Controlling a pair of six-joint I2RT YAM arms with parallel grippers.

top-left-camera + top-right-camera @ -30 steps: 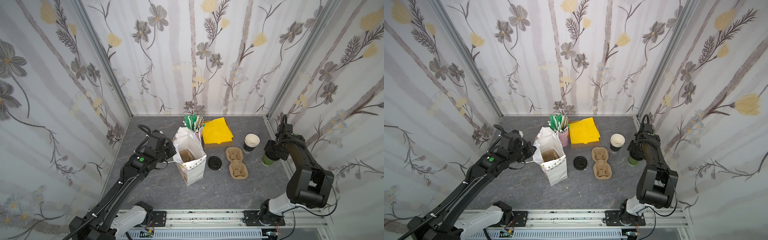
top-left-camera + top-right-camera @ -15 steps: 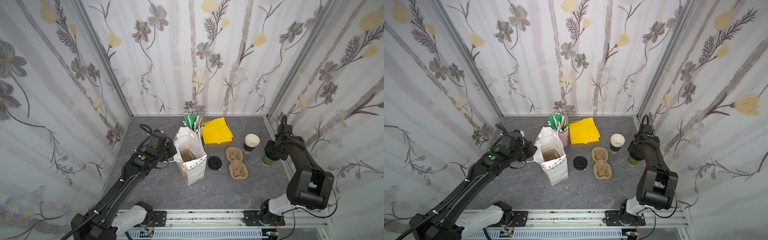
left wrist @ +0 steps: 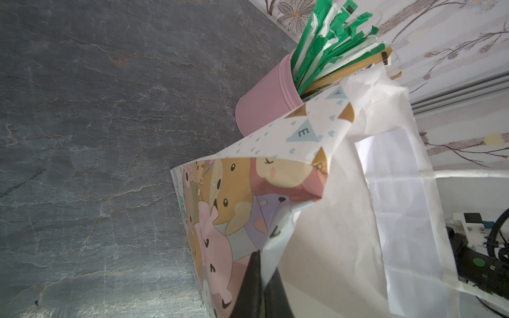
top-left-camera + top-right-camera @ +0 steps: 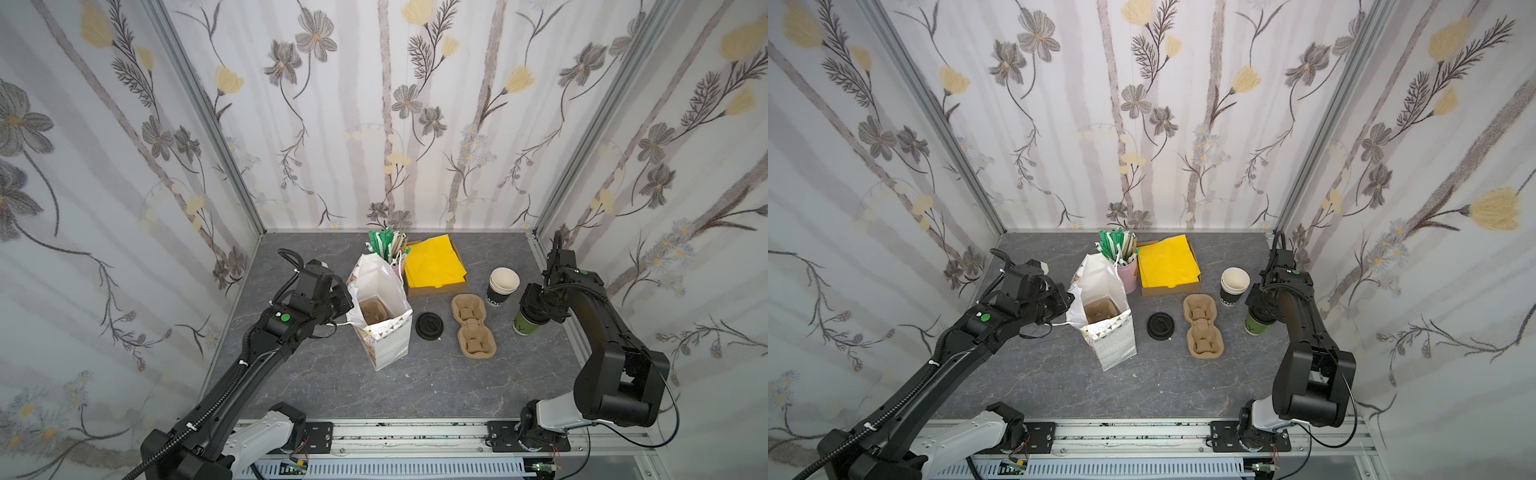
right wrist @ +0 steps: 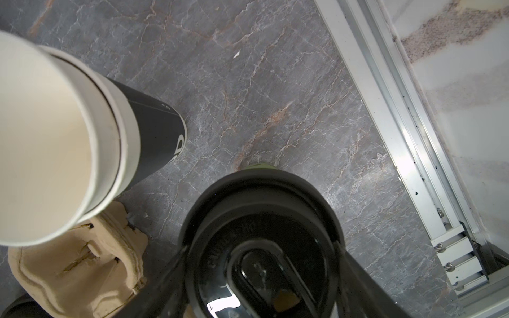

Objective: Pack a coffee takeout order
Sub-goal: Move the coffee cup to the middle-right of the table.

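Black cabled arms [image 4: 249, 374] (green dot markings [image 4: 284, 318])

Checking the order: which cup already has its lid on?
The small green cup, capped with a black lid; the stacked black cups beside it stand open, cream inside.

Glossy plstc lid [image 5: 256, 234], matt paper bag [image 4: 388, 347]

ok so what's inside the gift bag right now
A tan pulp carrier sits inside the bag, visible through its open top in both top views. Anything beneath it is hidden.
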